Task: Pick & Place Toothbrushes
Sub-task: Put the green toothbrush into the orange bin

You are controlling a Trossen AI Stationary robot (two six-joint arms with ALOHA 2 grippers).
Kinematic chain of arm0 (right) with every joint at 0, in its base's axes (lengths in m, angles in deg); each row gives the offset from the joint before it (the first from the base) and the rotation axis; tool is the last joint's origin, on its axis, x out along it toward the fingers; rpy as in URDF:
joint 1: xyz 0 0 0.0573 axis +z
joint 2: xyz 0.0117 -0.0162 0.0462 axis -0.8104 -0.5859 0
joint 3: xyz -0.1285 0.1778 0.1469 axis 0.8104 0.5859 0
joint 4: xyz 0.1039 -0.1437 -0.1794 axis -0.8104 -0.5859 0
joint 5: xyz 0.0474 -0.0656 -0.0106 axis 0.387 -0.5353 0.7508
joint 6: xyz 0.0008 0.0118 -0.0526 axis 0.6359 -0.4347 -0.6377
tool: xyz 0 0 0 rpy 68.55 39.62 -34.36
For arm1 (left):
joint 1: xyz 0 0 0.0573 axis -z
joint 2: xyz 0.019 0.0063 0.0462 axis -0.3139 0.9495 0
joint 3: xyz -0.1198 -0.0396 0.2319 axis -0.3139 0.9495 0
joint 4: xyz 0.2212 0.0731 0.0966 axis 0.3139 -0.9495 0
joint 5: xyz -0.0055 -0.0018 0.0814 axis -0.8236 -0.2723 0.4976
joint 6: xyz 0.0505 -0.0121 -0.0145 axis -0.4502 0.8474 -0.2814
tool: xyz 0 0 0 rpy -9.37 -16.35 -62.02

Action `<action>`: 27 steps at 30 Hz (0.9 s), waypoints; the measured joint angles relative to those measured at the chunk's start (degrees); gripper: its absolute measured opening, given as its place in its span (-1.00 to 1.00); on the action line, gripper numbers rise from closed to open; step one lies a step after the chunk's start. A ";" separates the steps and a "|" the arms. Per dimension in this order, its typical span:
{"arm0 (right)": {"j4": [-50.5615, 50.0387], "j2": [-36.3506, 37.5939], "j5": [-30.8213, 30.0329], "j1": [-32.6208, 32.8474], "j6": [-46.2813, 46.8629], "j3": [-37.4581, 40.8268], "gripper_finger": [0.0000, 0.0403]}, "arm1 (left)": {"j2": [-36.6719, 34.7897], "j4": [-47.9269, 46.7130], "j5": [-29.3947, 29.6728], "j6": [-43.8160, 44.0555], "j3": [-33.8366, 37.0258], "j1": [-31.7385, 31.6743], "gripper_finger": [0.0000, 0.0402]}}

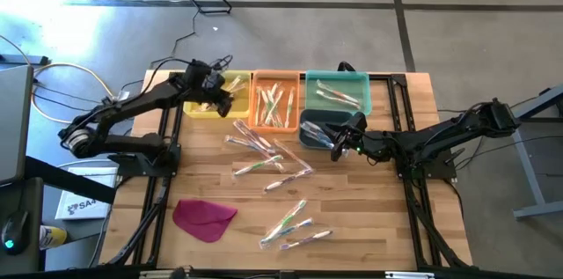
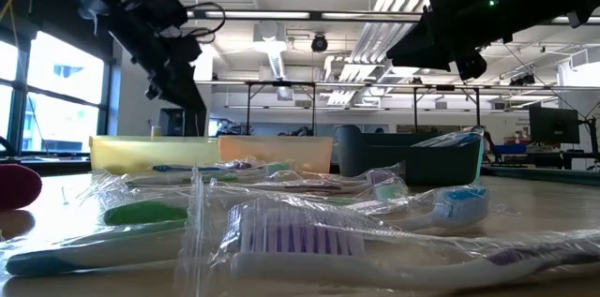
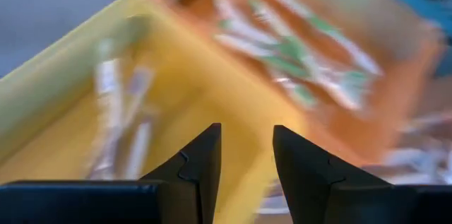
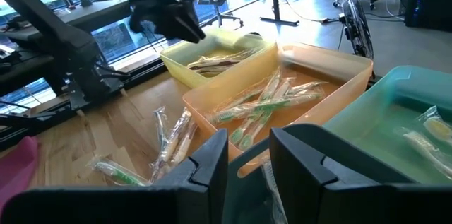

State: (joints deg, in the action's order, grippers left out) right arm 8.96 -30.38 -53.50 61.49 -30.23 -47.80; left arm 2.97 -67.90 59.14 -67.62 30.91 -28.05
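Yellow bin (image 1: 214, 103): we are hovering the left gripper (image 1: 222, 96) over it, jaws apart and empty, drop seemingly done. Right gripper (image 1: 339, 144), fingers parted and empty, is holding over the dark bin (image 1: 310, 121). Next we are needing another loose brush (image 1: 255, 166).

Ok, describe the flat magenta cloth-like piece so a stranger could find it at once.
Start at the wooden slatted table and go to the corner near the left arm's base, away from the row of coloured plastic bins. The flat magenta cloth-like piece lies there alone, opaque and soft-edged, unlike the slim clear-wrapped toothbrushes beside it.
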 joint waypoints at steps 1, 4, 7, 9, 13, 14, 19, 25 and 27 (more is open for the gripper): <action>0.00 0.00 0.02 0.00 0.00 0.00 -0.52 | -0.77 -0.01 0.04 0.00 0.00 1.88 -0.38; 0.00 0.00 0.02 0.00 0.06 0.00 -0.52 | -2.78 -0.28 1.61 0.94 0.00 8.30 -0.42; 0.00 0.00 0.77 0.00 0.35 0.00 -0.52 | -4.17 -0.01 3.93 2.01 0.00 14.55 -0.49; -0.01 0.00 1.49 0.00 0.42 0.00 -0.52 | -4.53 -0.01 4.91 3.47 0.00 18.34 -0.53; 0.00 0.00 1.75 0.02 0.44 0.00 -0.52 | -4.64 -0.03 5.34 5.97 0.01 25.26 -0.61; 0.00 0.00 2.07 0.02 0.46 0.00 -0.52 | -4.64 0.01 5.41 6.21 0.02 26.83 -0.62; 0.00 0.00 3.46 0.04 0.53 0.00 -0.52 | -4.64 0.06 9.38 8.35 0.02 34.74 -0.70; 0.00 0.00 4.35 0.04 3.64 0.00 -0.52 | -4.64 0.06 15.56 12.23 0.04 42.32 -0.79; 0.00 0.00 4.33 0.04 4.17 0.00 -0.52 | -4.64 0.08 16.00 13.47 0.04 44.32 -0.81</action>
State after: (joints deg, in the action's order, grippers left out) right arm 8.96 -30.38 -49.17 61.53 -26.06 -47.80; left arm -1.67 -67.82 75.14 -54.14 30.96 16.27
